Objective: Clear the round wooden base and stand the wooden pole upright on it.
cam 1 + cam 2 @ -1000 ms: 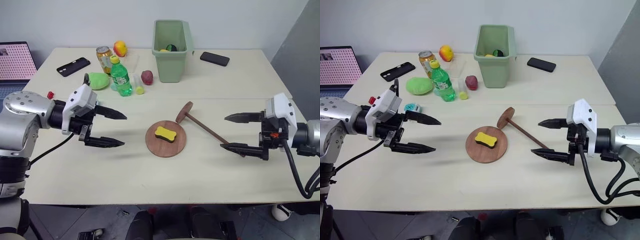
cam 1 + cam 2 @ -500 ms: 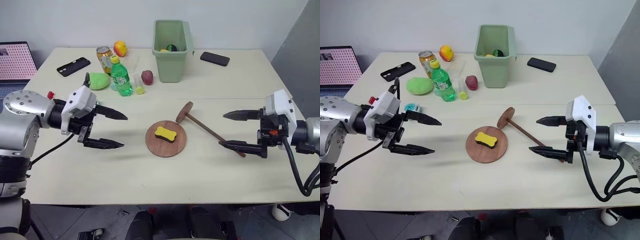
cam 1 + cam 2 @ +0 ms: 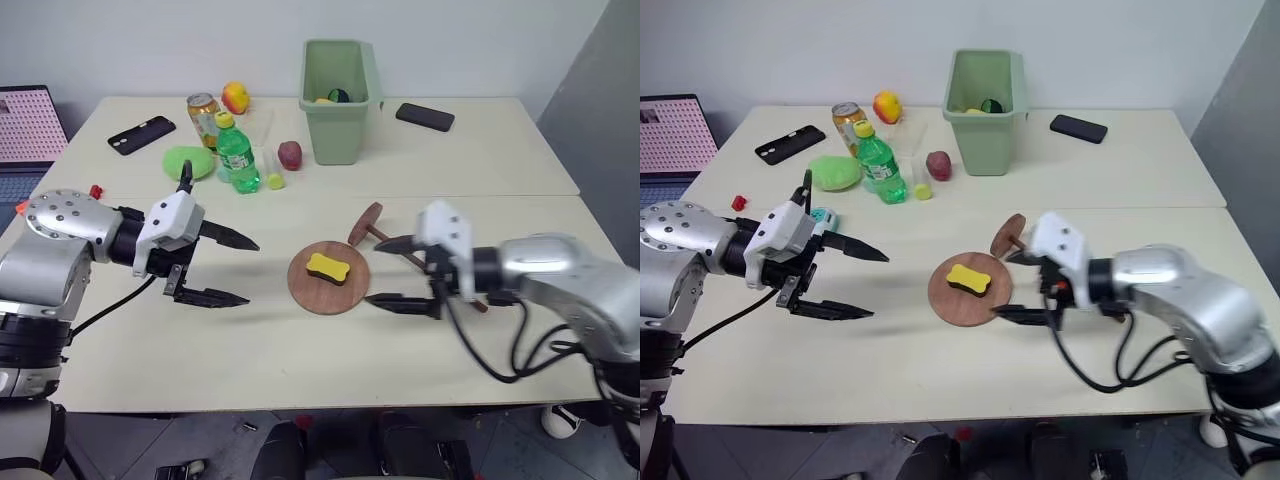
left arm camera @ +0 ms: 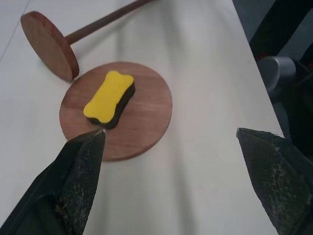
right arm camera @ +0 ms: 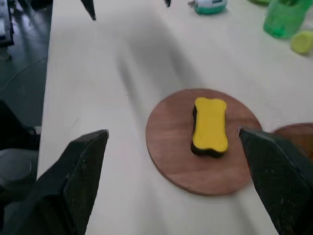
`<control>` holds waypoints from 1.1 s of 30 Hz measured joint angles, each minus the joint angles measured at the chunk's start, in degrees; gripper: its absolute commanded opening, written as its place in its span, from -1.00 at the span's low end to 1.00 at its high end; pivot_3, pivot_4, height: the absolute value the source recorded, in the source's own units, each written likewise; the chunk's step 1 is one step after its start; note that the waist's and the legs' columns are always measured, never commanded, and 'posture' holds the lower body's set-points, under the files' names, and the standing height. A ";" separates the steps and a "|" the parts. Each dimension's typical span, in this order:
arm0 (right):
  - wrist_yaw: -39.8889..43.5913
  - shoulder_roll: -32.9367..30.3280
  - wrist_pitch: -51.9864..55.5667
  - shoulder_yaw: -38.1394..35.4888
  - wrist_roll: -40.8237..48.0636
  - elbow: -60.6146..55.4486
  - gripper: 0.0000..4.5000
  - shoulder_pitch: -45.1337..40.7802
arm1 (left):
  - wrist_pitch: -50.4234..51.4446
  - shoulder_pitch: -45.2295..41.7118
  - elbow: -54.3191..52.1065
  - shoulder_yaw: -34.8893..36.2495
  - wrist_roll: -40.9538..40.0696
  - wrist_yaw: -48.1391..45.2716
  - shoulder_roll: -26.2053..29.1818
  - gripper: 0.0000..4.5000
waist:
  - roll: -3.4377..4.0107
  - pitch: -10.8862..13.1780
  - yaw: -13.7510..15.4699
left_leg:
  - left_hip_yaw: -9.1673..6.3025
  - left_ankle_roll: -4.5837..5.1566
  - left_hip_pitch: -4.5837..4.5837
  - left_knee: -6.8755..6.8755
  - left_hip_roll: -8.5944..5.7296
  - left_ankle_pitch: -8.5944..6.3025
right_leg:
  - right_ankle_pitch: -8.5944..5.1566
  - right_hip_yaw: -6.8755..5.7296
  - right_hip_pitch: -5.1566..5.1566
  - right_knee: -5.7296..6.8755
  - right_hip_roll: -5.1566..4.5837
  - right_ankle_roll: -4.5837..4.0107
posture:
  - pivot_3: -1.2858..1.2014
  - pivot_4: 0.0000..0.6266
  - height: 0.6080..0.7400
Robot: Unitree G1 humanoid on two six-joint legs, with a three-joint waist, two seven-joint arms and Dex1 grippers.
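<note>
Round wooden base [image 3: 329,277] lies flat near the middle of the pale surface [image 3: 300,350], and a yellow bone-shaped sponge [image 3: 330,266] with a black underside rests on top of it, close to its centre. On either side of the base hover the two grippers, at about the same depth. The left gripper [image 3: 236,270] hangs well off to the base's left with its fingers spread wide apart, nothing between them, pointing toward the base. The right gripper [image 3: 385,273] sits just beside the base's right edge, its fingers likewise wide apart and empty, the lower fingertip close to the rim.

Just behind the base, the wooden pole [image 3: 398,252] lies on its side, its small round disc [image 3: 365,224] tilted up on edge near the base's far right rim, the rod running away to the right and passing behind the right gripper.

Farther back on the left stand a green bottle [image 3: 236,156], a drinks can [image 3: 204,111], a green lump [image 3: 184,161], a dark red fruit [image 3: 289,154] and a black phone [image 3: 141,134]. A green bin [image 3: 338,90] stands at the far centre, with another black phone [image 3: 425,117] to its right.
</note>
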 measured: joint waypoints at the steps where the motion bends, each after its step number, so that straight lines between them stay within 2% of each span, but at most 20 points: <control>1: -0.74 1.25 0.42 1.92 -1.71 1.41 0.97 -0.87 | -0.28 -0.05 0.24 -0.16 0.15 0.00 0.06 1.00 | 0.00 0.00 0.02 | 0.00 -0.12 -0.02 0.00 -0.02 0.07 | 0.00 -0.01 -0.03 -0.01 -0.02 0.00 | 0.03 -0.52 1.00; 5: -4.16 7.57 2.33 12.06 -10.34 9.65 0.97 -7.16 | -0.30 0.34 -0.12 -0.65 0.20 0.00 0.15 1.00 | 0.00 0.00 -0.66 | 0.01 -0.17 0.01 -0.01 0.00 0.10 | 0.00 0.02 -0.08 0.07 0.00 0.00 | 0.03 -0.52 1.00; 8: -6.28 11.46 2.86 16.01 -14.93 15.66 0.97 -8.63 | 0.59 0.57 -0.56 -0.73 0.08 0.08 0.07 1.00 | -0.01 0.00 -0.76 | -0.03 -0.21 -0.05 -0.02 -0.01 0.12 | 0.00 0.00 -0.16 0.08 0.00 0.00 | 0.03 -0.52 1.00; 15: -8.98 20.06 4.11 17.71 -20.81 23.80 0.97 -11.49 | 2.00 1.56 -1.91 -0.69 -0.12 0.39 0.07 1.00 | -0.03 -0.02 -0.91 | -0.05 -0.22 -0.02 -0.02 0.00 0.12 | 0.00 -0.01 -0.14 0.10 0.01 0.00 | 0.03 -0.52 1.00; 26: -8.40 23.10 3.18 16.81 -23.95 26.01 0.97 -11.59 | 3.19 1.57 -2.41 -0.48 -0.36 1.43 0.07 1.00 | -0.03 -0.02 -0.97 | -0.06 -0.19 0.01 -0.02 0.00 0.11 | 0.00 -0.01 -0.13 0.13 0.01 0.00 | 0.03 -0.52 1.00; 32: -11.02 27.54 4.60 14.21 -24.62 29.12 0.51 -11.60 | 3.93 2.05 -3.65 -0.41 -0.63 1.56 0.08 1.00 | -0.03 -0.02 -1.04 | -0.06 -0.20 0.00 -0.03 -0.01 0.11 | 0.00 -0.02 -0.14 0.13 0.01 0.00 | 0.03 -0.52 1.00; 33: -11.04 27.51 4.60 14.16 -24.79 29.12 0.37 -11.60 | 4.06 2.24 -3.87 -0.41 -0.67 1.56 0.08 1.00 | -0.03 -0.02 -1.04 | -0.06 -0.20 0.00 -0.03 -0.01 0.11 | 0.00 -0.02 -0.14 0.13 0.01 0.00 | 0.03 -0.52 1.00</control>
